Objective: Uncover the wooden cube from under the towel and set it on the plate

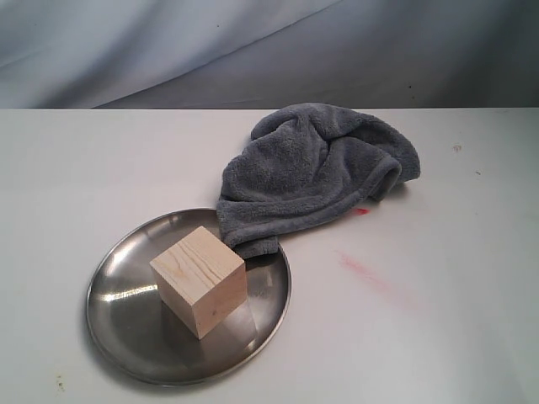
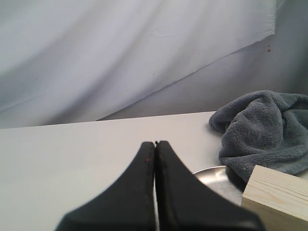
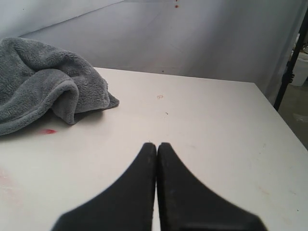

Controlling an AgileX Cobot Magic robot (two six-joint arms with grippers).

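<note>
Lower left, the wooden cube (image 1: 199,279) stood on the plate (image 1: 126,321), towel (image 1: 312,172) overlapping its rim; left pincer (image 2: 155,144) and right pincer (image 3: 157,145) were closed, empty.

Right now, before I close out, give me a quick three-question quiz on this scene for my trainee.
1. True or false: the wooden cube sits on the stainless-steel plate.
2. The towel is: A) draped over the cube; B) bunched beside the plate, one corner lapping its rim; C) held in the jaws.
3. Fill in: the jaws of the left gripper and the right gripper are both ____.
Key: 1 true; 2 B; 3 shut.
</note>
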